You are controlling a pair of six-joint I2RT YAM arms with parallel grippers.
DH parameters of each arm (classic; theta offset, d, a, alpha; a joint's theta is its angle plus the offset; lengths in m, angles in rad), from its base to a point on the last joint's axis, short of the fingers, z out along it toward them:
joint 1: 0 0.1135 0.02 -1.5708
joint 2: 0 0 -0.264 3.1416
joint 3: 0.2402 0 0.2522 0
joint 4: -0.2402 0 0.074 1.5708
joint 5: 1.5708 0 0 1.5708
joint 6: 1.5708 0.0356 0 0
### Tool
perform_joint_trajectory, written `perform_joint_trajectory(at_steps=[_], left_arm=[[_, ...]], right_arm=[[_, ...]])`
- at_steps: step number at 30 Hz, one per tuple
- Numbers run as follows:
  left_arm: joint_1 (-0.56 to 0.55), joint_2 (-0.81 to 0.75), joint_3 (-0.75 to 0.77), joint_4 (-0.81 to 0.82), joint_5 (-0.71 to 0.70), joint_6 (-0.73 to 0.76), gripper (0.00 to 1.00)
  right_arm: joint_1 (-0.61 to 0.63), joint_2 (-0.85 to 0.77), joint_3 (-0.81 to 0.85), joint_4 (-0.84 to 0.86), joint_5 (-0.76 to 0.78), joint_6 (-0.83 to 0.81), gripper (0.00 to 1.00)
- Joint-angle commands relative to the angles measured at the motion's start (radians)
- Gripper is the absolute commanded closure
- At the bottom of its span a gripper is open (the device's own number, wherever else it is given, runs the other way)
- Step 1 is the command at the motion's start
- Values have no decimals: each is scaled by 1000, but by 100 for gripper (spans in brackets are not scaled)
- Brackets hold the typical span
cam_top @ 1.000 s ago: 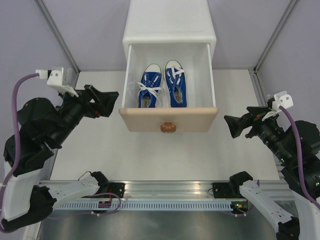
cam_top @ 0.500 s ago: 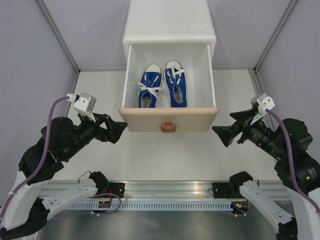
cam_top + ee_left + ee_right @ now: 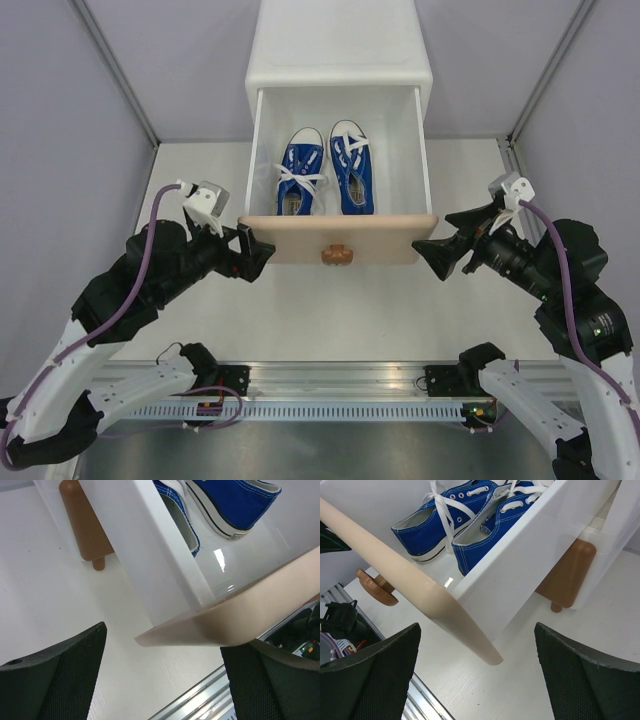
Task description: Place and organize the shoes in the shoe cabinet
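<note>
The white shoe cabinet (image 3: pixel 340 45) stands at the back, its upper drawer pulled out behind a beige front (image 3: pixel 338 240) with a bear knob (image 3: pixel 337 255). Two blue shoes (image 3: pixel 325 170) lie side by side inside, toes to the back. My left gripper (image 3: pixel 262 250) is open, its fingers either side of the front's left corner (image 3: pixel 200 627), not touching. My right gripper (image 3: pixel 432 252) is open just off the right corner (image 3: pixel 480 647). Both wrist views show the blue shoes (image 3: pixel 235 505) (image 3: pixel 440 515) in the drawer, and empty jaws (image 3: pixel 160 680) (image 3: pixel 477 680).
The brown lower drawer front and a small foot (image 3: pixel 87 530) (image 3: pixel 567 575) show under the open drawer. The white tabletop (image 3: pixel 330 310) runs from the drawer to a metal rail (image 3: pixel 330 385) at the near edge. Grey walls and frame posts close in both sides.
Both arms have swung inward and forward to the drawer front's two corners, the left one to the right, the right one to the left. Both grippers stayed open. The drawer and shoes have not moved.
</note>
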Motion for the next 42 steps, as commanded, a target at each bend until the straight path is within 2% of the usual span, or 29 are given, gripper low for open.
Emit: perform_joint_trajectory(at_steps=[1,12,28,38,42], left_arm=[[2,10,2,98,-44,7,6],[2,103,46,203,-110,-16,7],[4,260,92,399,-386,14,6],[10,348,124,511,-385,62,5],[50,404,147,516,-405,41,2]], right_arm=[[2,24,6,92,0,20,2],[1,72,27,159,118,27,2],[2,182,16,351,355,59,2],[2,283,64,452,484,39,2],[2,342,70,506,516,36,2]])
